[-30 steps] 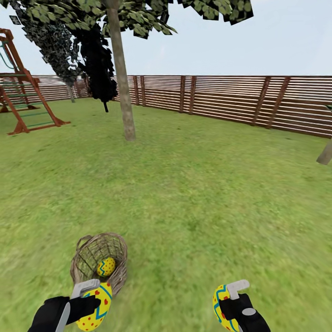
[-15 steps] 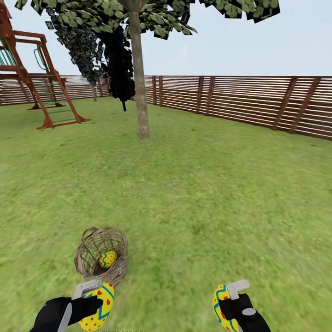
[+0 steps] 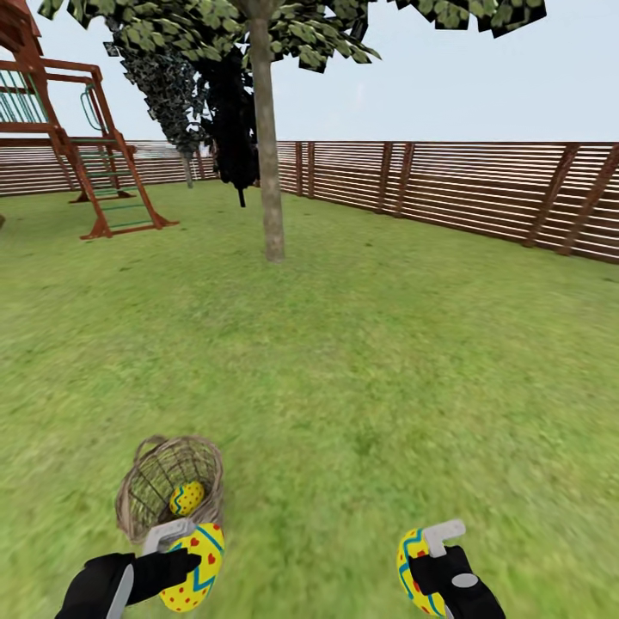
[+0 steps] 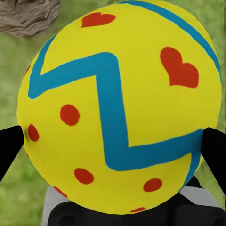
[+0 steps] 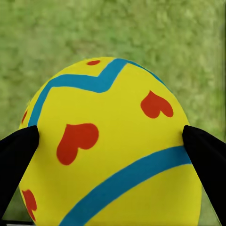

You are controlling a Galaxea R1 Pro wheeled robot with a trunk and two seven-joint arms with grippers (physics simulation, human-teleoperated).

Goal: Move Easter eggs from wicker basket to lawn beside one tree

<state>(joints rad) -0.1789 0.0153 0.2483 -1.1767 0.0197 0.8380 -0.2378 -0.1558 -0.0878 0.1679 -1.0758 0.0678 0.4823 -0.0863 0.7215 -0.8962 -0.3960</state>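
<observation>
At the lower left of the head view, the left gripper [image 3: 176, 559], black with a pale grey finger, is clamped on a bright yellow egg with a teal zigzag and red dots and hearts [image 3: 196, 566]. Left wrist view: the same egg [image 4: 120, 106] sits between two black fingertips [image 4: 9, 148], one pressed to each side.

Just above that egg in the frame, the round brown woven-twig basket [image 3: 137, 494] stands upright on the mottled green lawn [image 3: 370, 361], mouth turned upward. One small yellow patterned egg [image 3: 186, 498] rests inside it, against the lower right part of the wall. A bit of the braided rim [image 4: 28, 16] shows in a corner of the left wrist view.

Lower right of the head view: the right gripper [image 3: 421, 563] holds a second yellow egg with teal stripe and red hearts [image 3: 413, 574]. Right wrist view confirms it, black fingertips [image 5: 16, 155] on both flanks of the egg [image 5: 113, 155], grass behind.

Upper centre: a straight, pale grey-brown trunked tree [image 3: 268, 146] stands well apart from the basket, leafy crown cut by the frame top. A near-black conifer [image 3: 234, 120] stands just left of it and further back. Upper left: a red-brown wooden playset [image 3: 82, 146]. A brown horizontal-slat fence [image 3: 464, 193] runs across the background.
</observation>
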